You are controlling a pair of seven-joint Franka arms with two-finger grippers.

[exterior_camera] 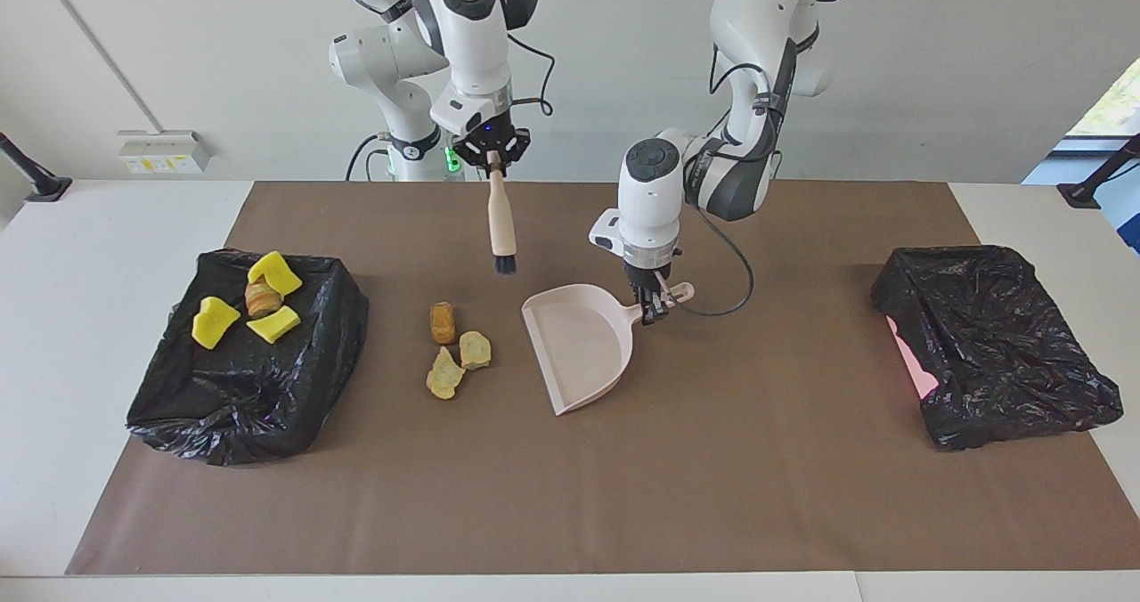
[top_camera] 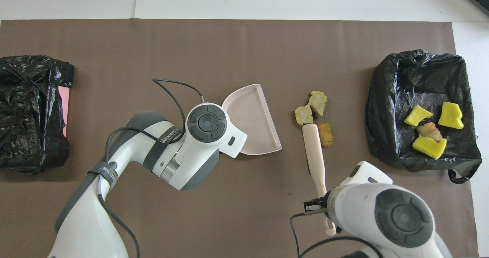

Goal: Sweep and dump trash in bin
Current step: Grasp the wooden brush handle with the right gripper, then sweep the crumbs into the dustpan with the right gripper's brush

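- I read this as the set-up for a second sweep: three tan to orange-brown bready pieces of trash (exterior_camera: 456,346) lie loose in a tight cluster on the brown paper table cover (exterior_camera: 570,495), between the pale pink plastic dustpan (exterior_camera: 579,345) and the black-bagged bin at the right arm's end of the table (exterior_camera: 240,379).
- That bin already holds three bright yellow spongy chunks (exterior_camera: 239,311) and one striped brown bready lump (exterior_camera: 262,298), so I judge the job a little over half done.
- My left gripper (exterior_camera: 653,310) is closed on the dustpan's short handle, and the pan looks to sit at table level with its open mouth turned toward the cluster, near it but with bare cover between.
- My right gripper (exterior_camera: 491,158) is clamped shut on the handle of the beige wooden-handled brush with black bristles (exterior_camera: 502,228). The brush is held roughly level in the air, bristles down, over the cover between the cluster and the robots' edge.
- In the overhead view the brush head seems to lie against the pieces, but the facing view shows it raised and touching nothing.
- Next, I think, the brush has to go down on the side of the pieces away from the pan and push them toward its mouth, with the pan lip held flat to the cover.
- The second black-bagged bin (exterior_camera: 993,344), at the left arm's end, looks empty from here.
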